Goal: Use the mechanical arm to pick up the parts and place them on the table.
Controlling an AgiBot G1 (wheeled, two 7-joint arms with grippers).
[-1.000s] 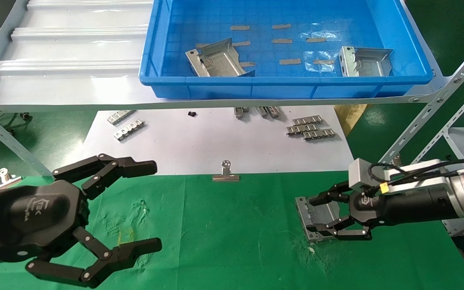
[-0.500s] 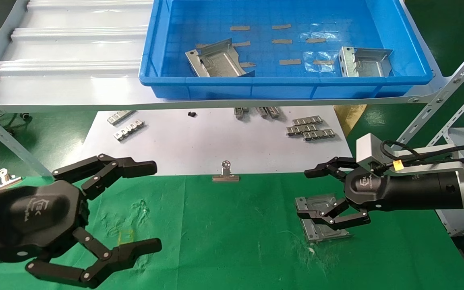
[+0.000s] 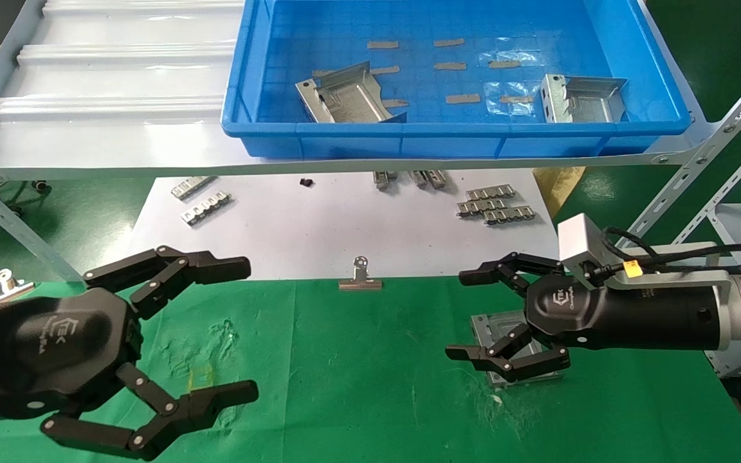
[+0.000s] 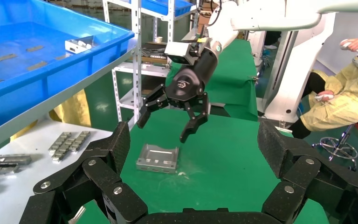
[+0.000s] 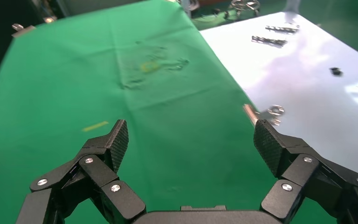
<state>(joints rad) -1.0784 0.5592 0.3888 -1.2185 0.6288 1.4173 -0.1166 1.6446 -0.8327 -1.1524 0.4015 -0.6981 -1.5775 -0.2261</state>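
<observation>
R gripper [image 3: 467, 315] hangs above the green table [image 3: 357, 373], fingers spread wide, nothing between them. Right under it one part [image 3: 487, 328] lies flat on the cloth, partly hidden by the lower fingers in head view; L wrist view shows the part [image 4: 157, 157] clear of the fingertips, not touching. Landmark = blue bin [image 3: 460, 138] on the grey shelf [image 3: 107, 128]: 2 more parts inside it, one [image 3: 348, 96] in the bin's L half leaning tilted, one [image 3: 583, 99] at the bin's R end. Placed part sits on the near side of the bin, roughly below its R half. White paper sheet [image 3: 345, 231] lies between bin and cloth, w/ toothed strips [image 3: 493, 204] on it below the bin's front edge. Binder clip [image 3: 360, 276] at the paper/cloth border, below the bin's L half. L gripper [image 3: 242, 325] parked off the bin's L corner, nearer the camera, over the cloth, jaws wide, empty.
</observation>
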